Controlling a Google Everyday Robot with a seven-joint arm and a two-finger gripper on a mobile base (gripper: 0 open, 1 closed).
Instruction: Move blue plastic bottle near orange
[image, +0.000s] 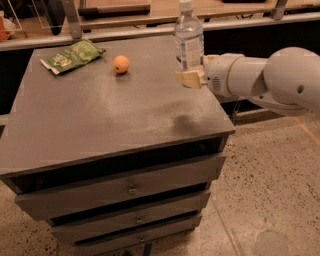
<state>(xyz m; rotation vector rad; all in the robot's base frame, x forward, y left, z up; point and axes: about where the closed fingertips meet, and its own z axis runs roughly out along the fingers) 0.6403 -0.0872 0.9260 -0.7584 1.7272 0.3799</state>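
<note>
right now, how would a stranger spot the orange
On the grey drawer cabinet's top, a flat green bag lies at the back left. The orange sits just right of it, left of the bottle the gripper holds at the right edge; it's the only small round thing.

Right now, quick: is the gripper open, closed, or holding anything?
Gripper: fingers closed on the blue plastic bottle, held upright and lifted, well apart from the orange.

Snack bag (72, 55) left of orange (120, 64), bottle (189, 37) right, in gripper (190, 76)
</note>
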